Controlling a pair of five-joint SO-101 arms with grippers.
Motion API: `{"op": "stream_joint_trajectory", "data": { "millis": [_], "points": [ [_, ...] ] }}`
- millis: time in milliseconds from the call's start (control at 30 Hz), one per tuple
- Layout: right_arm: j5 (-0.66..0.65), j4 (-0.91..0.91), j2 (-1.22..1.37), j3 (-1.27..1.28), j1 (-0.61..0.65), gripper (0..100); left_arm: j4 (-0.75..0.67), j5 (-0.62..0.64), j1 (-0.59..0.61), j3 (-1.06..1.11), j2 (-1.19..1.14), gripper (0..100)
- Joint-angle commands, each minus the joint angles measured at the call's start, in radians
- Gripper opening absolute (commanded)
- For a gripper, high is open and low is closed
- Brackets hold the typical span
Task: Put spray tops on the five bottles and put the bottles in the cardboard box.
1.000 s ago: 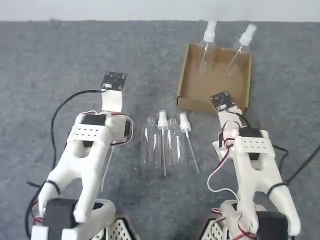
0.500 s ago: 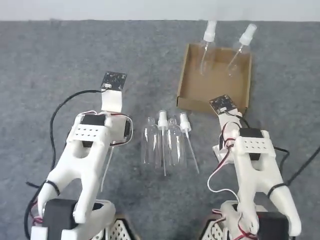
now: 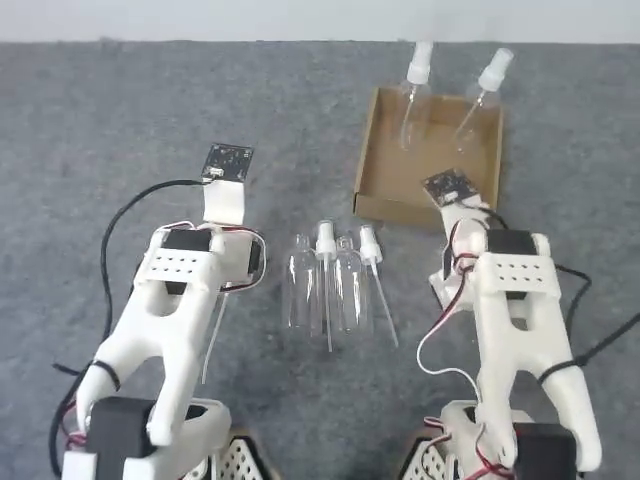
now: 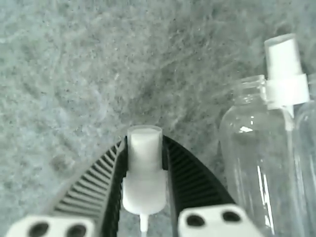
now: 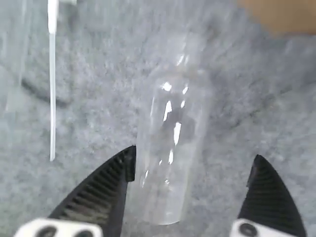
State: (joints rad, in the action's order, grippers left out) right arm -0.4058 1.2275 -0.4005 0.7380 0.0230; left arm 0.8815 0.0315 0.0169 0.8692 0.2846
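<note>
My left gripper (image 4: 143, 143) is shut on a white spray top (image 4: 143, 173), low over the grey mat, beside a clear bottle (image 4: 256, 148) that has another spray top (image 4: 284, 64) lying against it. My right gripper (image 5: 193, 155) is open, its black fingers (image 5: 103, 187) on either side of a capless clear bottle (image 5: 170, 148) lying on the mat. In the high view two open bottles (image 3: 302, 285) and two loose spray tops (image 3: 325, 245) lie together between the arms. The cardboard box (image 3: 385, 170) at the back right holds two capped bottles (image 3: 415, 95).
A loose spray top with its dip tube (image 5: 52, 84) lies next to the right gripper's bottle. The box corner (image 5: 281, 12) is just beyond it. Black cables trail beside both arms (image 3: 120, 230). Grey mat is bare at the far left and in front of the bottle cluster.
The right arm has shifted a little toward the box and slightly outward. The left arm has kept still with the spray top.
</note>
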Motion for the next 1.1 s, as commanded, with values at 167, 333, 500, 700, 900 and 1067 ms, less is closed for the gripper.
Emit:
{"op": "stream_joint_trajectory", "data": {
  "millis": [167,333,500,700,900,1067],
  "points": [
    [0.014,0.015,-0.010,-0.201,0.105,29.7,-0.021,0.002,0.006,0.007,0.049,1],
    [-0.029,-0.002,0.056,-0.250,0.111,29.7,-0.021,0.002,0.006,0.007,0.049,1],
    [-0.037,-0.087,0.185,-0.250,0.077,29.6,-0.021,0.002,0.006,0.007,0.049,1],
    [-0.083,-0.120,0.271,-0.245,0.070,29.6,-0.021,0.002,0.006,0.007,0.049,1],
    [-0.081,-0.163,0.340,-0.233,0.048,29.6,-0.021,0.002,0.006,0.007,0.049,1],
    [-0.077,-0.200,0.372,-0.219,0.048,24.3,-0.021,0.002,0.006,0.008,0.049,1]
  ]
}}
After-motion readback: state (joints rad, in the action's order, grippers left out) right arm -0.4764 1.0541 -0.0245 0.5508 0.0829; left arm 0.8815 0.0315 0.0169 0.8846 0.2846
